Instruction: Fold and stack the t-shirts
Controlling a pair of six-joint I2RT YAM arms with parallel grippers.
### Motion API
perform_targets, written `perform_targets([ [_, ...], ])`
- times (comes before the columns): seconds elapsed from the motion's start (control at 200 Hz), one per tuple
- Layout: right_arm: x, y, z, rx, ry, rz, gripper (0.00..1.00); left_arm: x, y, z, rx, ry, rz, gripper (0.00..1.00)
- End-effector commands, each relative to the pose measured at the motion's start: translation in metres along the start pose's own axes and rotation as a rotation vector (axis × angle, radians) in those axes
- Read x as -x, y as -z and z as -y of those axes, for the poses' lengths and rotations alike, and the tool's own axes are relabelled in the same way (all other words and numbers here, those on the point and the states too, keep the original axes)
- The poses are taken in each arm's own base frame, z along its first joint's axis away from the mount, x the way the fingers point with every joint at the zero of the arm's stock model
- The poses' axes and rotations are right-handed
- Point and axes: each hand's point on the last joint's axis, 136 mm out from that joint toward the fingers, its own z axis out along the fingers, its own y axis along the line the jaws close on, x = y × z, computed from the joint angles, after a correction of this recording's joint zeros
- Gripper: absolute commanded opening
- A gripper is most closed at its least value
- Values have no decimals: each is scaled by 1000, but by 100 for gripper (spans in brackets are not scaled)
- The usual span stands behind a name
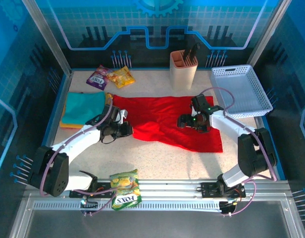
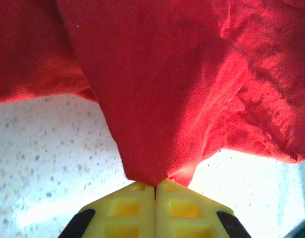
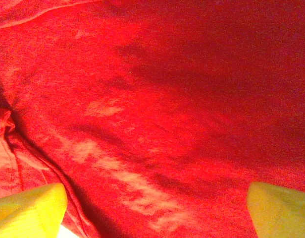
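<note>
Sprawling across the centre of the top view, the red t-shirt (image 1: 152,119) lies mostly flat on the speckled table (image 1: 167,166). At its left edge the left gripper (image 1: 124,126) is clamped tight on a pinch of red cloth, its yellow fingers (image 2: 127,208) pressed together. The right gripper (image 1: 191,121) sits over the shirt's right half, fingers (image 3: 28,208) spread wide. Far left, the folded teal t-shirt (image 1: 83,106) rests on an orange-yellow one (image 1: 68,125). A white basket (image 1: 241,91) stands upper right.
</note>
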Motion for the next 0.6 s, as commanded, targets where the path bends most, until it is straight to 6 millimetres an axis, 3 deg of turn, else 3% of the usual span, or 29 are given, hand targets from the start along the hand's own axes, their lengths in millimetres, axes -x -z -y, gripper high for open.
perform_targets([
  [0.0, -7, 12, 17, -48, -70, 3, 94, -24, 13, -3, 23, 104, -83, 1],
  [0.185, -25, 40, 59, -159, -229, 26, 93, -51, 30, -7, 28, 214, -114, 0],
  [0.215, -39, 39, 70, -176, -267, 7, 93, -55, 34, -8, 31, 225, -110, 0],
  [0.405, -77, 62, 104, -145, -480, 50, 85, -79, 61, -13, 35, 336, -86, 0],
  [0.59, -102, 63, 127, -153, -585, 29, 80, -104, 79, -15, 42, 451, -121, 0],
])
